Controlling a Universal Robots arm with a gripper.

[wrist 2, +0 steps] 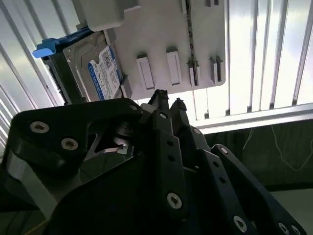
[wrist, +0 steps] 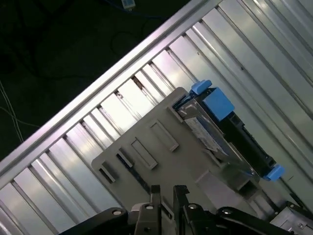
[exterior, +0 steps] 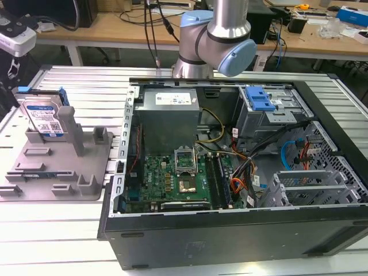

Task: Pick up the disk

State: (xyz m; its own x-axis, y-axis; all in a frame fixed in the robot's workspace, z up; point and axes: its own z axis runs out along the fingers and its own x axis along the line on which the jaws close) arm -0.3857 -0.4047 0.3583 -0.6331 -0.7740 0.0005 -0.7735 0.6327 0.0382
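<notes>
Over at the exterior view's left, the disk stands upright in its grey holder (edges exposed for grasping); the hand hovers apart, fingers slightly open, empty.

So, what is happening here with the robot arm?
A robot arm stands at the far side of an open computer case. The disk it should pick up stands upright in a grey holder tray, on the exterior view's left of the case. In both wrist views the gripper hangs above the tray, apart from the disk, and holds nothing.
</notes>
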